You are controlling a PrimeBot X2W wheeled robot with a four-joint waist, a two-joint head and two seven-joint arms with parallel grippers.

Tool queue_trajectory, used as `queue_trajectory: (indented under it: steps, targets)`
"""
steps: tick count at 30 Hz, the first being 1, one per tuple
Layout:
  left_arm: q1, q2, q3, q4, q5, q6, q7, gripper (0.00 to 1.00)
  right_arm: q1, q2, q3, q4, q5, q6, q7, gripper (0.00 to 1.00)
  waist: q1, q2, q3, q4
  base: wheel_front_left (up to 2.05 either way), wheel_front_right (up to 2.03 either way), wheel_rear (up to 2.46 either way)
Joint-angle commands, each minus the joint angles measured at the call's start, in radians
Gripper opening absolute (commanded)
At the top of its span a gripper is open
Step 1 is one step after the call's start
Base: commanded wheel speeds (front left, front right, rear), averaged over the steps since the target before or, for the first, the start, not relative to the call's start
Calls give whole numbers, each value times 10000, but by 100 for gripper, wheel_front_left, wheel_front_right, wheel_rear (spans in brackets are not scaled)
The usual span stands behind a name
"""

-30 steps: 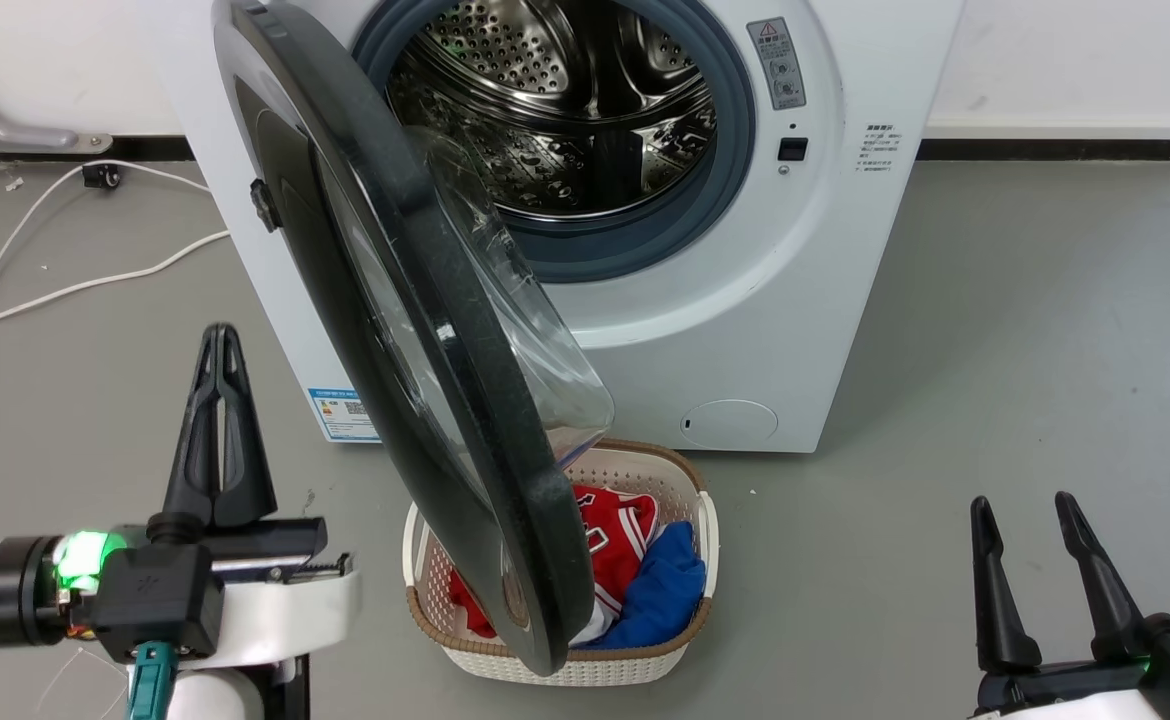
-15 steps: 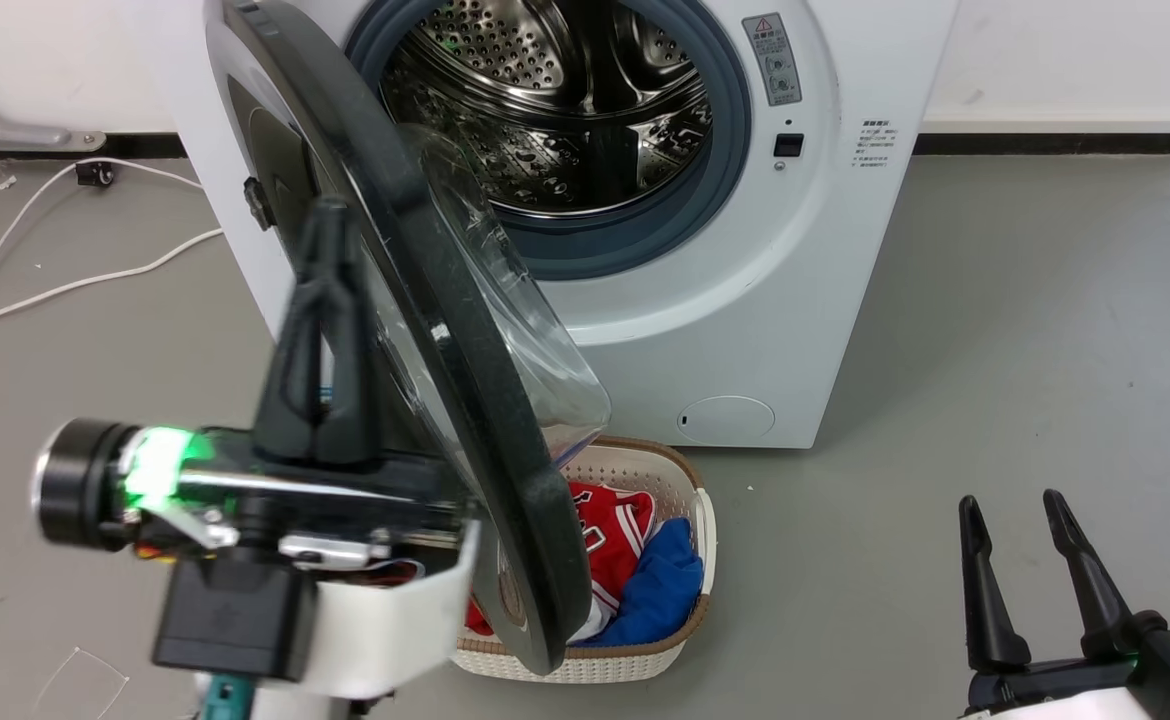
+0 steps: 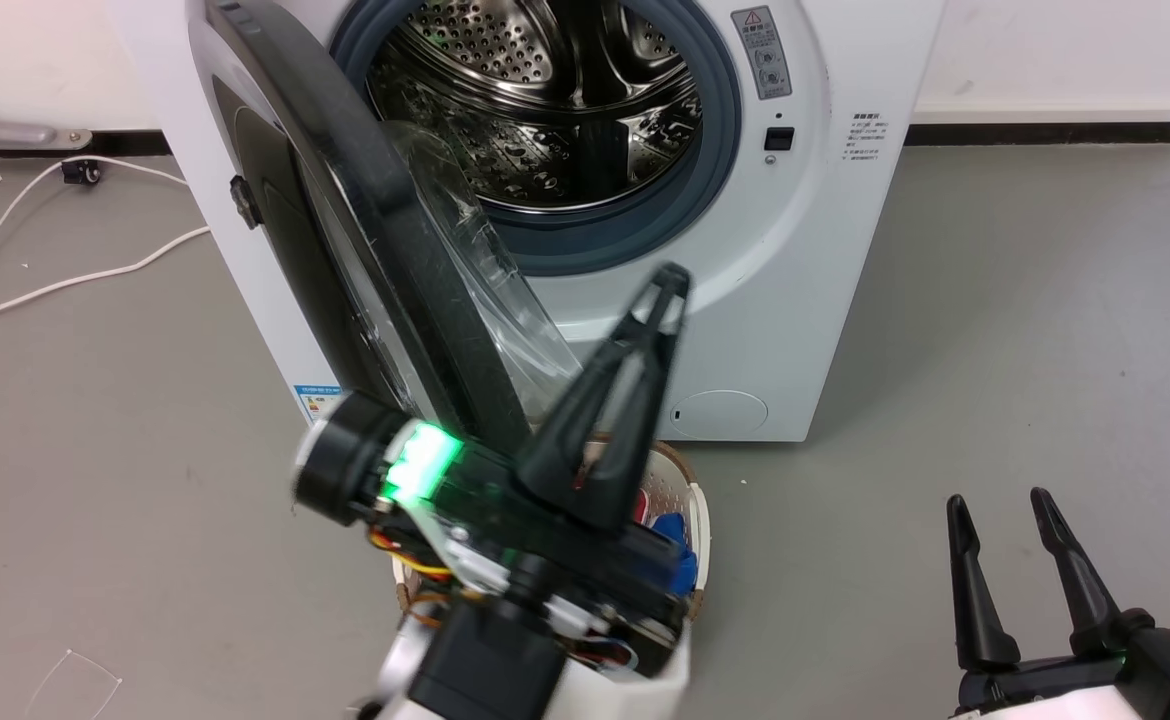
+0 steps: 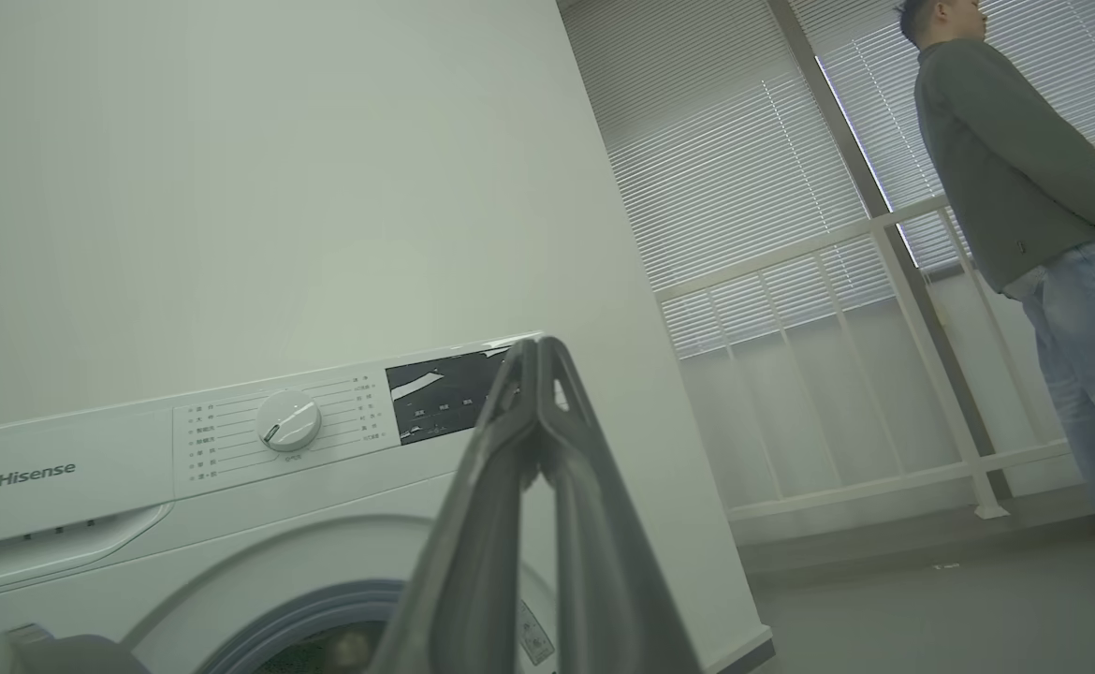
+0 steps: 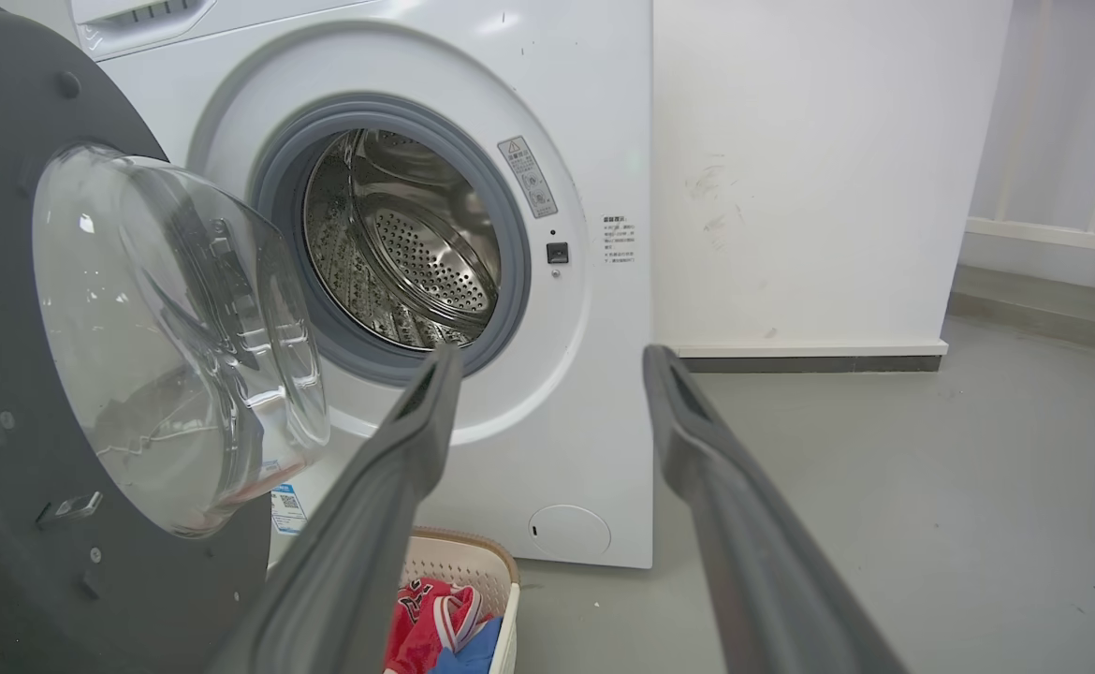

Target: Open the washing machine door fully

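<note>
Head view
- door: large round glossy black washing machine door (image 3: 385, 250) with a bulging clear glass bowl, hinged on the washer's left side, swung partway out, seen nearly edge-on.
- washer: big white boxy front-loading washing machine (image 3: 795, 300); perforated steel drum (image 3: 545, 110) exposed inside the grey gasket.
- left claw: left gripper (image 3: 673, 280) at low centre, dark fingers pressed together, nothing between them. Tips overlap the washer front below the opening, just right of the glass bowl. Contact with the door: can't tell.
- right claw: right gripper (image 3: 997, 500) at lower right, fingers spread, empty, over grey floor, well apart from the washer.
- basket: beige woven plastic laundry basket (image 3: 700, 520) on the floor under the door's lower edge, mostly hidden by the left arm.

Left wrist view
- left claw: closed tip to tip (image 4: 538, 344), pointing up past the washer's control panel.
- panel: round white dial (image 4: 287, 421), Hisense logo to its left.
- person: standing person (image 4: 1015, 168) at right by the window blinds, green top, blue jeans.

Right wrist view
- right claw: wide, empty (image 5: 552, 360), aimed at the washer front.
- door: dark inner face (image 5: 5, 281) and glass bowl at left, standing out from the washer.
- basket: red and blue clothes (image 5: 435, 608) inside.
</note>
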Motion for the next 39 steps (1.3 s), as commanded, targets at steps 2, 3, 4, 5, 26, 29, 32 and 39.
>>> queue_trajectory:
  steps: [2, 3, 4, 5, 26, 29, 32, 39]
  targets:
    - [-166, -41, -479, 225, -49, -122, -25, 0, -180, 25, 2, 3, -93, -2, -18, 100, -1, 0, 29, 13, 0, 0, 0]
    - [-168, -56, -691, 325, -75, -172, -25, 0, -188, 25, 5, 4, -98, -2, -18, 100, -1, 0, 40, 21, 0, 0, 0]
    - [-173, -73, -892, 413, -86, -225, -25, 0, -200, 25, 4, 4, -100, -2, -18, 100, -1, 0, 52, 32, 0, 0, 0]
    - [-166, -82, -1097, 537, -111, -299, -25, 0, -214, 25, 4, 6, -101, -2, -18, 100, -1, 0, 62, 43, 0, 0, 0]
    - [881, 163, -3084, 2843, -627, -437, -25, 0, -316, 25, 164, 93, -195, -2, -18, 100, -1, 0, 289, 227, 0, 0, 0]
    - [1091, 297, -2969, 3049, -716, -317, -25, 0, -330, 25, 163, 125, -180, -2, -18, 100, -1, 0, 318, 266, 0, 0, 0]
    - [1258, 438, -2886, 3193, -783, -267, -25, 0, -339, 25, 168, 151, -176, -2, -18, 100, -1, 0, 332, 287, 0, 0, 0]
    - [1658, 668, -2379, 3608, -1039, -71, -25, 0, -386, 25, 165, 200, -202, -2, -18, 100, -1, 0, 407, 350, 0, 0, 0]
